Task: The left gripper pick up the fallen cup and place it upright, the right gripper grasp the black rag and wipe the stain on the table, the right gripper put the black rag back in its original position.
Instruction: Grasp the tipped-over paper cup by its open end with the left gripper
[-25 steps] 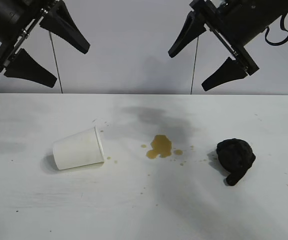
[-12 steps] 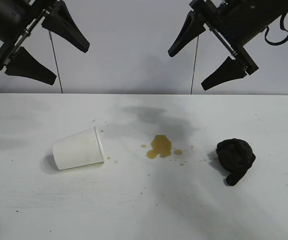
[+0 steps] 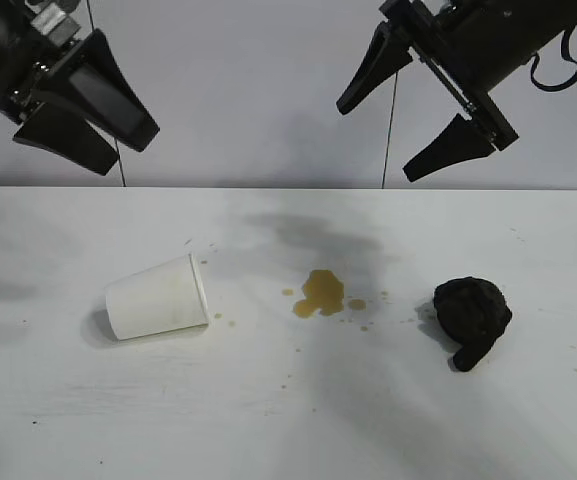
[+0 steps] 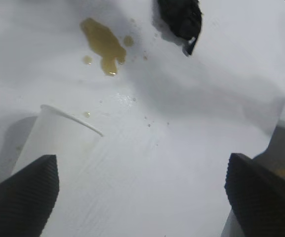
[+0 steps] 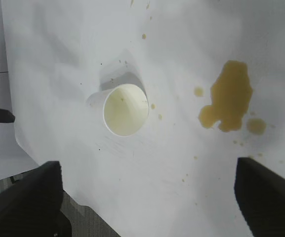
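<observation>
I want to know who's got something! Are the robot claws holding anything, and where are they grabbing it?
Nothing is held. The left gripper and right gripper both hang open above the table. The cup lies on its side, and the rag sits untouched.

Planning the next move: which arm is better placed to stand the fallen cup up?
Left. The left tool hangs open above the cup, which lies on its side; the right tool hangs open nearer the black rag.

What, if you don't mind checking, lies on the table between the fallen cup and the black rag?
The stain, a yellowish-brown puddle with scattered droplets, lies between the cup and the black rag on the table; the exterior view shows it best.
</observation>
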Action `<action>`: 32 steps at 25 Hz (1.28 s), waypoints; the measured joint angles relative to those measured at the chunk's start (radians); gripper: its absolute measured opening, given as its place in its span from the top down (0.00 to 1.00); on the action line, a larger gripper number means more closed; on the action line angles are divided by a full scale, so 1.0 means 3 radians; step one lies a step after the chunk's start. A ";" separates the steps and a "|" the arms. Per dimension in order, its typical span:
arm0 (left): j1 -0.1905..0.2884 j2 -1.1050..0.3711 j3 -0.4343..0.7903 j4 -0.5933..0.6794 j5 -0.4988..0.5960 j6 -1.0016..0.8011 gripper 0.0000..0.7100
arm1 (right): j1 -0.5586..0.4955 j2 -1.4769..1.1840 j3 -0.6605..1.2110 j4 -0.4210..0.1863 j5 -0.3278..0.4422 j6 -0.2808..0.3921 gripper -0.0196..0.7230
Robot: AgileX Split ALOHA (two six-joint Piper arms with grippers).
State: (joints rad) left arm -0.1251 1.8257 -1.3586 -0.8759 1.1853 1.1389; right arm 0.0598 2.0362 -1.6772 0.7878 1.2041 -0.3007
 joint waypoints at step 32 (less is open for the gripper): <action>-0.0633 0.0415 0.0040 0.1307 -0.1249 0.0542 0.07 | 0.0000 0.0000 0.0000 0.0000 0.0009 -0.0033 0.10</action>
State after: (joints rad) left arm -0.3150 1.9503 -1.3467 -0.4838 0.8107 1.3014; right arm 0.0598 2.0362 -1.6772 0.7878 1.2068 -0.3104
